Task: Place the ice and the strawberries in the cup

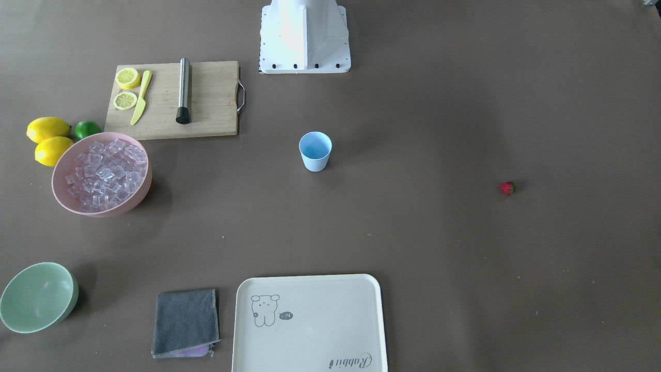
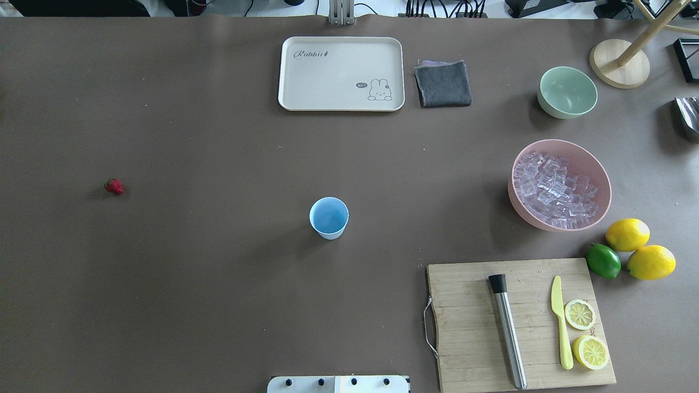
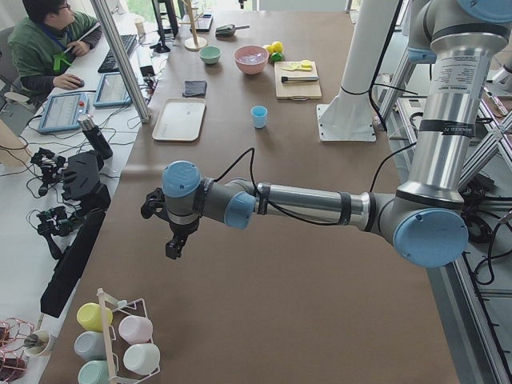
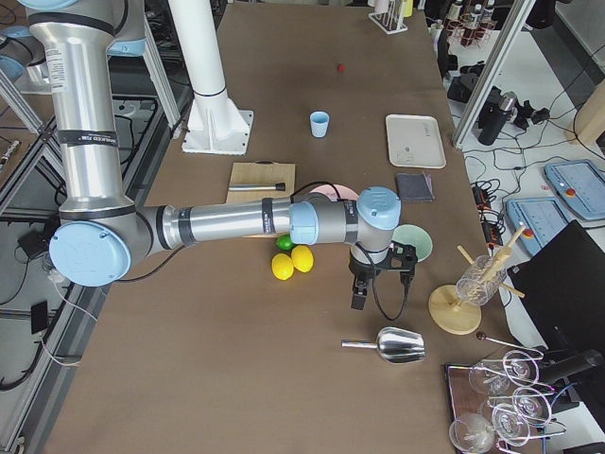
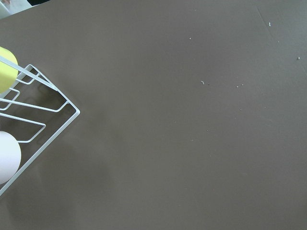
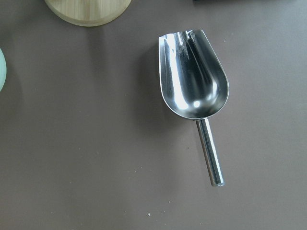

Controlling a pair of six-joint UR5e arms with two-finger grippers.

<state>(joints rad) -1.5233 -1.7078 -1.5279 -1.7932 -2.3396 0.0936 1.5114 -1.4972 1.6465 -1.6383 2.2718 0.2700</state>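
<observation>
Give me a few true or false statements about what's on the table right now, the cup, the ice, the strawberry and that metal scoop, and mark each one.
1. The cup is empty. True.
2. The metal scoop lies empty on the table. True.
3. The ice is scattered loose across the table. False: it is heaped in the pink bowl.
4. The strawberry is already in the cup. False: it lies alone on the bare table, well away from the cup.
</observation>
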